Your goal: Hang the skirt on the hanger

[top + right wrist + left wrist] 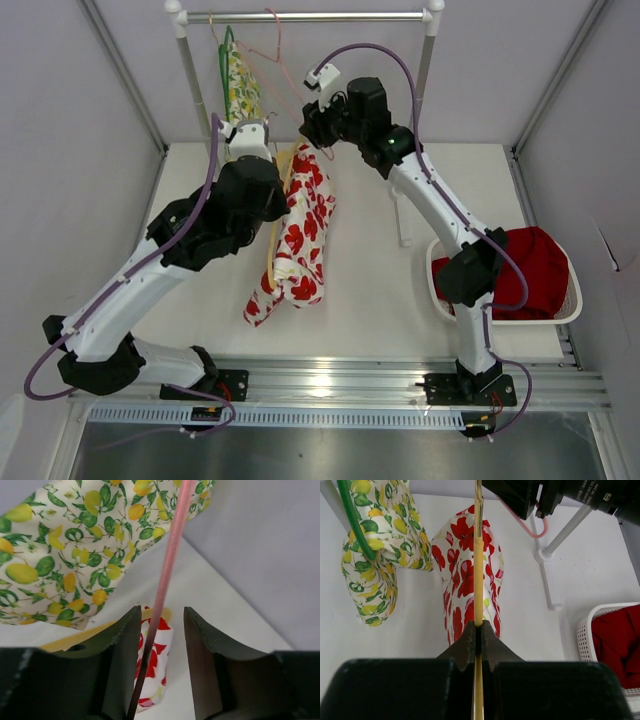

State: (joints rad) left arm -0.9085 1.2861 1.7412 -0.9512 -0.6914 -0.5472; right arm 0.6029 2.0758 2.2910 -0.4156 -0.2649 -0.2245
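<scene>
Left gripper [478, 630] clamps yellow hanger [478, 580], half-hiding skirt [462, 572]; right gripper [161, 625] parted around pink hanger [170, 565].

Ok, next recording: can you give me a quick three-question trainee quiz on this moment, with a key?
1. True or false: the left gripper is shut on the thin yellow hanger bar.
2. What passes between the right gripper's open fingers? A) slim pink hanger rod B) green hanger C) lemon-print cloth
3. What colour is the cloth lying in the white plastic mesh basket?
Key: 1 true; 2 A; 3 red.
</scene>
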